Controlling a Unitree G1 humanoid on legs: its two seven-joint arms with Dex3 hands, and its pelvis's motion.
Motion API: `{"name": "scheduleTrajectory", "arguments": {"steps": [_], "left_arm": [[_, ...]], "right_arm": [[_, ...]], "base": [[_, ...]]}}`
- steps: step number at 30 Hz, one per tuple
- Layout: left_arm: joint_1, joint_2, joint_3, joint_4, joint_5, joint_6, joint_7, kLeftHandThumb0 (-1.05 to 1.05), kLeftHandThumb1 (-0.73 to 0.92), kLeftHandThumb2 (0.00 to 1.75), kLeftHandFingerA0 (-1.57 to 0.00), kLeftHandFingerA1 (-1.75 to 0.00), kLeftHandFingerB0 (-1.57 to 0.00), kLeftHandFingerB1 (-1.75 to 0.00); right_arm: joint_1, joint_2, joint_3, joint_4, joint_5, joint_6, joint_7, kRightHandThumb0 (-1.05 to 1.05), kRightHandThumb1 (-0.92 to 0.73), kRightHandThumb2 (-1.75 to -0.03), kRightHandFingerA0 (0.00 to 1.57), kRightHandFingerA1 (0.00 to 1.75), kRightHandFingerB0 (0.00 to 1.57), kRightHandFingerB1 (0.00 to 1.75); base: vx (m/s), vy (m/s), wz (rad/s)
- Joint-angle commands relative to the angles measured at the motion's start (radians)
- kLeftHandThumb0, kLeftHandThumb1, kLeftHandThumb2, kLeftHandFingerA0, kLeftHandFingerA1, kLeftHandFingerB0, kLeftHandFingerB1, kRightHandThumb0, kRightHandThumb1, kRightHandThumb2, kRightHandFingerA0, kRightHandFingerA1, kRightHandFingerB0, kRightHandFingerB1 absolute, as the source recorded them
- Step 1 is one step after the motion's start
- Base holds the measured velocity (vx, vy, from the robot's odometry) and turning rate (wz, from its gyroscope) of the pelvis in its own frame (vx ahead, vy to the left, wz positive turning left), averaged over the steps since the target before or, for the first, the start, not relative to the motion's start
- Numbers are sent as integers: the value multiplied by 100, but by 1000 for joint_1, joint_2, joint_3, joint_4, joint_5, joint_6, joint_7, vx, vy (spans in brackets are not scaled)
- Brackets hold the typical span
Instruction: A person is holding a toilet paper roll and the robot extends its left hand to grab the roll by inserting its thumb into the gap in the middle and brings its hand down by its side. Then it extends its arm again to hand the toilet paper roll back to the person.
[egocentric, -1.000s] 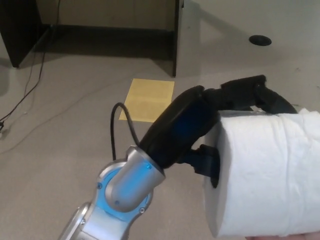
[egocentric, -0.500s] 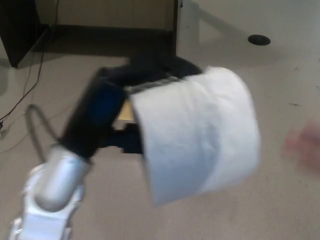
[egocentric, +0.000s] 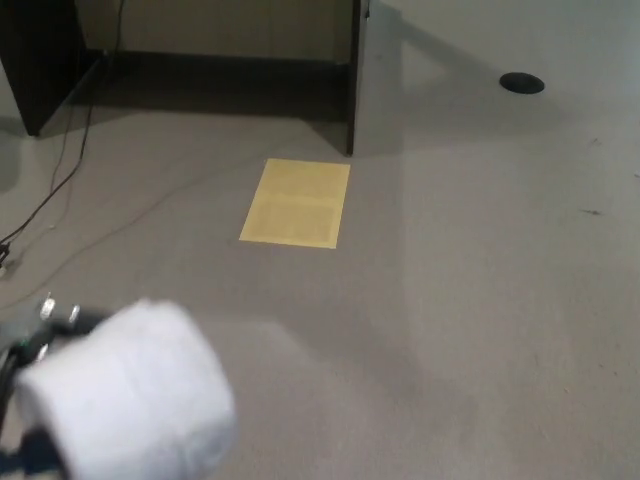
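Sitting low in the bottom-left corner of the head view, the toilet paper roll (egocentric: 125, 395) is a blurred white cylinder, cut off partly by the lower edge of the frame. The left hand (egocentric: 35, 340) shows only as dark and metallic bits at the roll's upper-left end and a dark patch beneath it (too smeared to make out any single part). The roll is up off the floor and pressed against those dark parts, so the hand appears to be carrying it, though how the fingers are set around it I cannot tell from this blur. The right hand does not show anywhere.

Above the roll, along the left edge, thin black cables (egocentric: 60, 170) trail across the grey carpeted floor (egocentric: 480, 300) from the top of the frame towards the left side. A dark piece of furniture (egocentric: 40, 60) stands in the upper-left corner, with a shadowed recess running along the back wall to its right.

Near the middle, a flat yellow sheet of paper (egocentric: 296, 202) lies on the floor, well apart from the roll and up to its right. Just beyond the sheet's far right corner, a dark vertical panel edge (egocentric: 352, 80) comes down to the floor.

Farther right, a small round black disc (egocentric: 521, 83) is set in the floor near the top, and a tiny dark fleck lies on the carpet below it towards the right edge.
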Motion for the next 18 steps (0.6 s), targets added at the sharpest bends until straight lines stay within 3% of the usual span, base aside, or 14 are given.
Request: {"name": "scheduleTrajectory", "arguments": {"steps": [1,7,8,9,12,17,18], "left_arm": [[98,50,68,382,1,-252,76,-1,77,86,-94,-155,-73,-125],[95,82,59,616,23,-274,99,-9,81,74,-90,-155,-69,-126],[91,87,65,664,6,-286,86,-6,83,73,-90,-155,-71,-128],[85,95,62,706,10,-301,92,-6,83,71,-90,-156,-69,-127],[73,125,29,797,65,-326,156,-9,82,73,-90,-153,-73,-128],[31,139,13,879,25,-326,111,-12,83,70,-89,-154,-74,-128],[28,153,1,907,42,-341,134,-8,81,72,-92,-147,-79,-123]], "right_arm": [[-1,-13,4,9,-14,6,-3,-37,-68,-60,67,57,48,39],[-3,-10,-1,12,-9,10,-2,-37,-67,-61,67,58,48,39],[-8,-6,2,12,-12,16,1,-43,-55,-87,63,67,41,53],[-9,-5,2,10,-12,15,3,-37,-68,-60,66,57,48,39],[-9,-6,8,9,-18,7,-4,-37,-67,-60,66,57,48,39],[-13,-7,6,12,-16,14,-5,-36,-67,-60,67,58,49,39],[-13,-3,9,15,-17,11,-1,-36,-67,-60,65,55,48,39]], "base": [[0,0,0],[0,0,0],[0,0,0],[0,0,0],[0,0,0],[0,0,0],[0,0,0]]}}
